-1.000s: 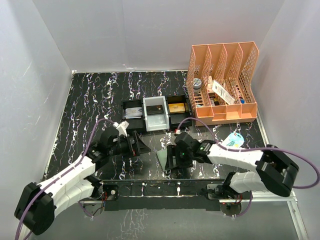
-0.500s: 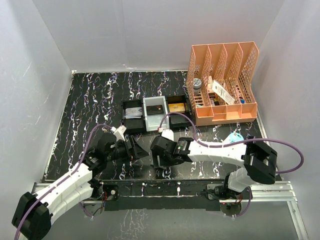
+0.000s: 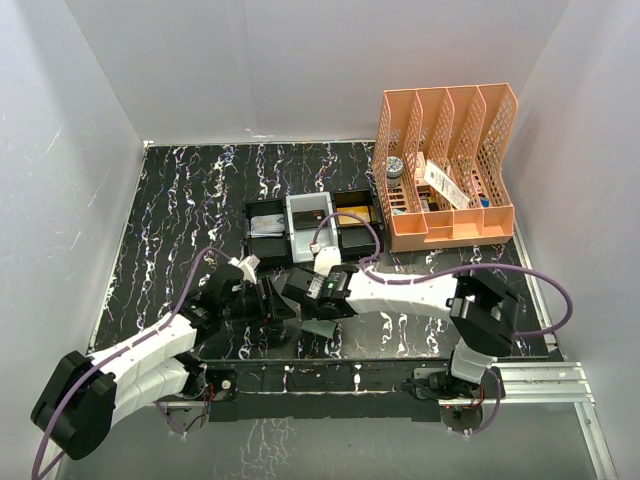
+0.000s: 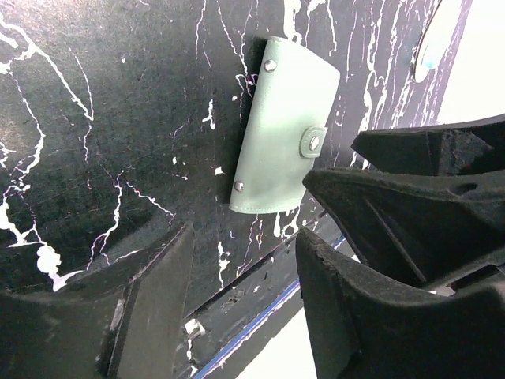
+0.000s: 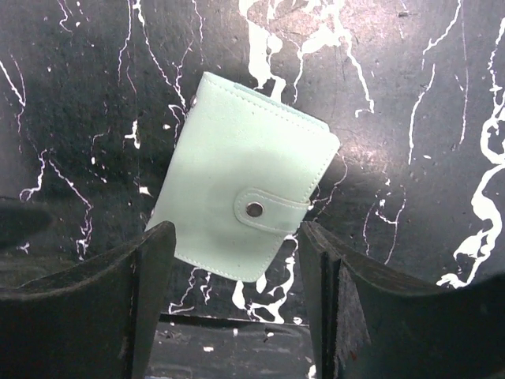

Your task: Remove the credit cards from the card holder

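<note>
While hovering wide open and empty, frames the card holder (image 5: 241, 197) between the fingers of the right gripper (image 5: 237, 237), long axis running tilted along the finger gap. Lies closed, tab snapped, flat on the table (image 3: 180, 220) near its front edge; shows no credit cards. Sits ahead and aside of the left gripper (image 4: 245, 233), likewise spread and empty. Favours the right, judging by nearness.

L arm (image 3: 150, 350) lies low, reaching twd 2 o'clock from its base; L gripper (image 3: 272, 304) has jaws spread wide. R arm (image 3: 410, 295) stretches twd 9 o'clock across the front; R gripper (image 3: 300, 290) points down, jaws also apart, just beside L gripper at its 3 o'clock.
</note>
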Robot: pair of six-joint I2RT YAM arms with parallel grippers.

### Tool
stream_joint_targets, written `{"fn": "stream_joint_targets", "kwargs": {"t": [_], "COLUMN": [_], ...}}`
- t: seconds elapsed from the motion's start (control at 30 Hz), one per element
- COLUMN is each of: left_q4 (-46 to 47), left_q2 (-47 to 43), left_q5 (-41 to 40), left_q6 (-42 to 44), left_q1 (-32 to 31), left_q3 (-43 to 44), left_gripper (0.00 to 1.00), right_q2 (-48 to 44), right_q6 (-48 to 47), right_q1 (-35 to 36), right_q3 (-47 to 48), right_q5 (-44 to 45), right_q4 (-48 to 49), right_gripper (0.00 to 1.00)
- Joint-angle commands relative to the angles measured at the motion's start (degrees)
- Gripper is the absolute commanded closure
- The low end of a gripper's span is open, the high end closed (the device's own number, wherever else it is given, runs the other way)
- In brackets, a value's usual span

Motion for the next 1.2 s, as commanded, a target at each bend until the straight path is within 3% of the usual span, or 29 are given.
{"fn": "stream_joint_targets", "kwargs": {"t": [0.0, 0.2, 0.33, 0.6, 0.93, 1.17], "left_q4": [-0.69, -2.54, -0.07, -1.79, -6.17, -8.49], "left_q2": [0.19, -0.58, -0.03, 9.39, 21.71, 27.82], "left_q5": [-0.38, -1.36, 0.41, -1.8, -11.38, -18.37], "left_q6": [1.3, 1.72, 1.97, 7.02, 8.64, 6.02], "left_q1": [-0.37, -0.45, -0.56, -4.12, -13.85, -18.16], "left_q3": [2.59, 2.68, 2.55, 9.3, 15.43, 16.85], "left_gripper": [0.48, 0.5, 0.52, 0.49, 0.48, 0.57], "right_q2": [3.21, 6.55, 6.58, 0.52, -4.56, -9.18], "right_q6": [1.76, 1.98, 1.18, -0.97, -2.48, -2.64], "right_q1": [-0.54, -1.43, -2.28, -4.88, -6.43, -8.09], "right_q3": [4.22, 2.95, 0.64, -8.96, -15.42, -19.4], "right_q5": [3.26, 3.51, 2.58, -5.93, -11.64, -14.68], "right_q4": [-1.69, -1.49, 0.29, 11.02, 19.34, 23.66], "right_gripper": [0.41, 0.49, 0.6, 0.8, 0.86, 0.9]}}
